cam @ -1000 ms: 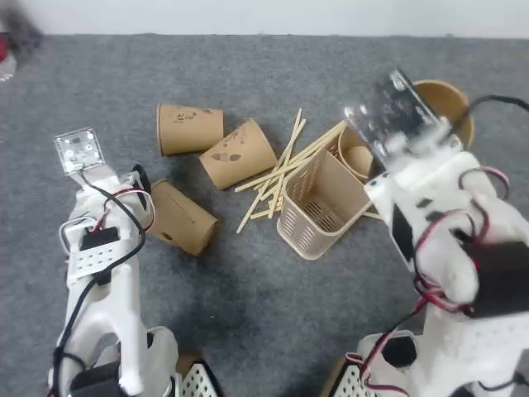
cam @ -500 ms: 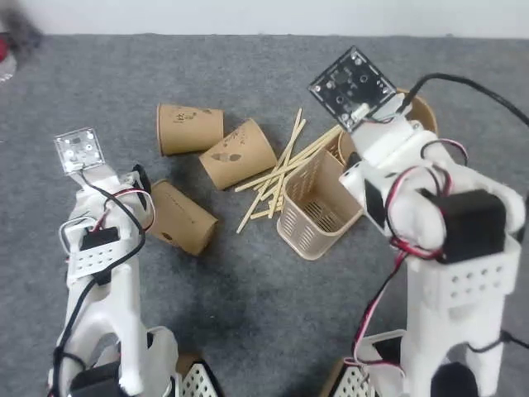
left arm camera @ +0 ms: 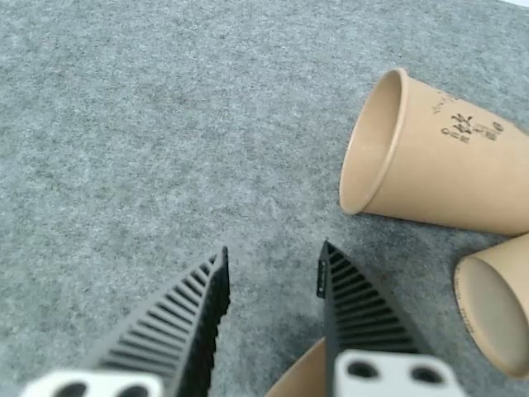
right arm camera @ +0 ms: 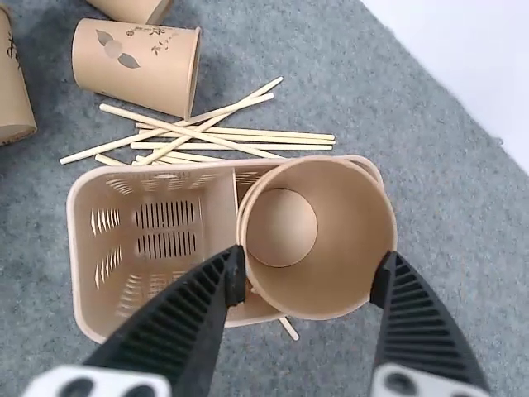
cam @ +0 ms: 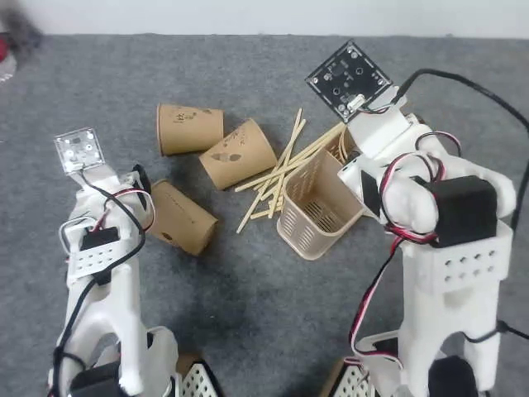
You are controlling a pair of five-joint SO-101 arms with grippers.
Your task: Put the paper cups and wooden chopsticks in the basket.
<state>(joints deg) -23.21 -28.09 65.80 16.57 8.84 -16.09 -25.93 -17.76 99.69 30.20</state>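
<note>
Right tool [right arm camera: 310,260] is open over a paper cup [right arm camera: 331,277], one finger [right arm camera: 216,294] on each side of the rim. The cup's mouth faces the wrist cam and its inner bottom is visible. The released cup overlaps one end of the basket [cam: 314,217]; can't tell if it's inside or just above. In the high view the basket sits a bit toward 3 o'clk from centre on the grey surface [cam: 248,314], open side up and slatted walls showing, w/ the right arm [cam: 430,207] covering its 3 o'clk side. Wooden chopsticks [cam: 285,161] lie in a loose fan on the surface at approx 11 o'clk of the basket, the near ends touching or tucked behind its rim. Three more cups lie on their sides btwn 9 and 10 o'clk of the basket: far cup [cam: 188,128], mid cup [cam: 238,155] just beside it and next to the chopsticks, and near cup [cam: 178,217] at 8 o'clk of the mid cup. Left tool [left arm camera: 274,250] is spread w/ nothing btwn the fingers, low over bare surface. Near cup's edge shows just under it, and the far cup is close ahead w/ its mouth turned toward the tool. Left arm [cam: 103,248] stands at 8 o'clk of the scene, beside the near cup.
</note>
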